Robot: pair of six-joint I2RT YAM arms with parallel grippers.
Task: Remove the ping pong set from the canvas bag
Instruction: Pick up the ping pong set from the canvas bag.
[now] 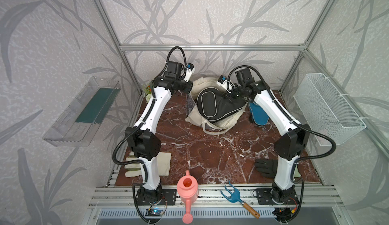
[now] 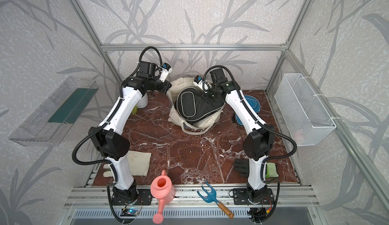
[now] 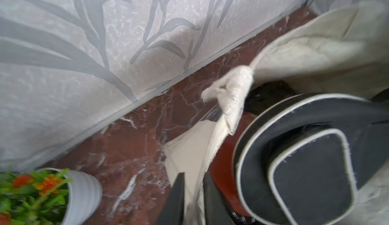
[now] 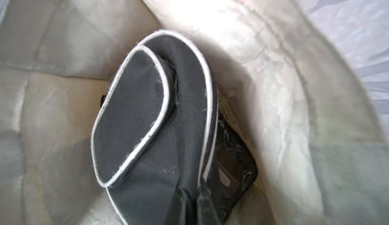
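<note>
The cream canvas bag (image 1: 227, 122) (image 2: 176, 114) lies at the back of the table, mouth up. A black paddle case with pale piping (image 1: 214, 106) (image 2: 193, 106) (image 3: 305, 171) (image 4: 147, 118) sticks half out of it. My right gripper (image 1: 229, 99) (image 4: 194, 198) is shut on the case's narrow end. Under the case, inside the bag, lies a flat black box (image 4: 235, 160). My left gripper (image 1: 189, 95) (image 3: 194, 184) stands at the bag's left rim, jaws slightly open with the cream rim fabric (image 3: 195, 154) between them. A blue paddle case (image 1: 257, 114) (image 2: 250, 104) lies on the table right of the bag.
A white pot of flowers (image 3: 84, 192) stands back left beside my left arm. Near the front lie a cream glove (image 1: 164, 165), a black glove (image 1: 266, 167), a pink watering can (image 1: 187, 190) and a blue hand rake (image 1: 233, 194). A wire basket (image 1: 328, 106) hangs on the right wall.
</note>
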